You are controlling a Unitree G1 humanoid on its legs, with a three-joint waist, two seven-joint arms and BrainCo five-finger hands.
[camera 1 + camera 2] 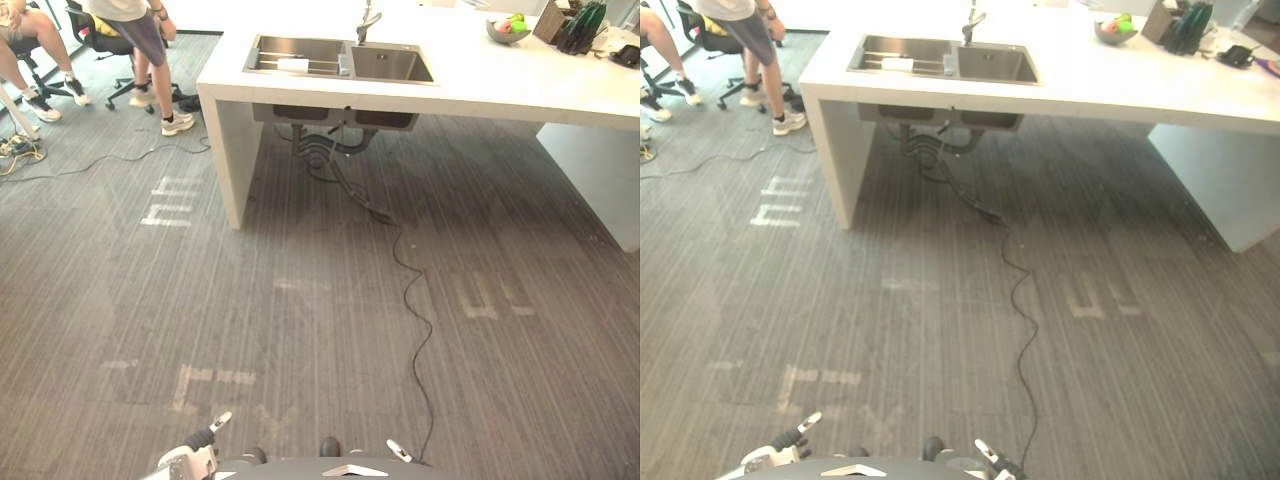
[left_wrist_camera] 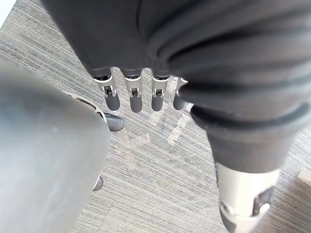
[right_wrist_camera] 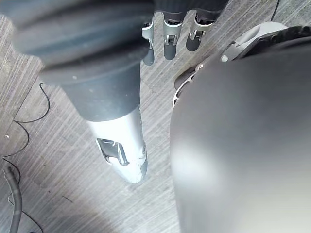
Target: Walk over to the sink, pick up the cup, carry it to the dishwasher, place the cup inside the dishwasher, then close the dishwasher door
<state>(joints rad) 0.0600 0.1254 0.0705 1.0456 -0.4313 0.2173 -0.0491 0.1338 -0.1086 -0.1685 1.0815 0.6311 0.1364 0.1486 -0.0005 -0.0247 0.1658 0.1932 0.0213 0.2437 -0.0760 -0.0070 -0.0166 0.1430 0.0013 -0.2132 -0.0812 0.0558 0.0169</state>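
Note:
A steel double-basin sink (image 1: pixel 340 60) with a tap (image 1: pixel 368 22) is set into a white counter (image 1: pixel 500 80) some way ahead across the grey floor. A rack lies over the left basin with a small white thing (image 1: pixel 293 65) on it; I cannot tell whether it is the cup. My left hand (image 1: pixel 190 455) hangs low at my left side, fingers (image 2: pixel 133 94) straight and holding nothing. My right hand (image 1: pixel 995 462) hangs low at my right side, its fingers (image 3: pixel 170 39) and thumb (image 3: pixel 121 145) also straight and bare.
The counter stands on a white side panel (image 1: pixel 235 150) at its left end and another (image 1: pixel 600 180) at the right. A bowl of fruit (image 1: pixel 508 30) and dark items (image 1: pixel 575 25) sit on its far right. One person sitting on an office chair and another standing are at the far left.

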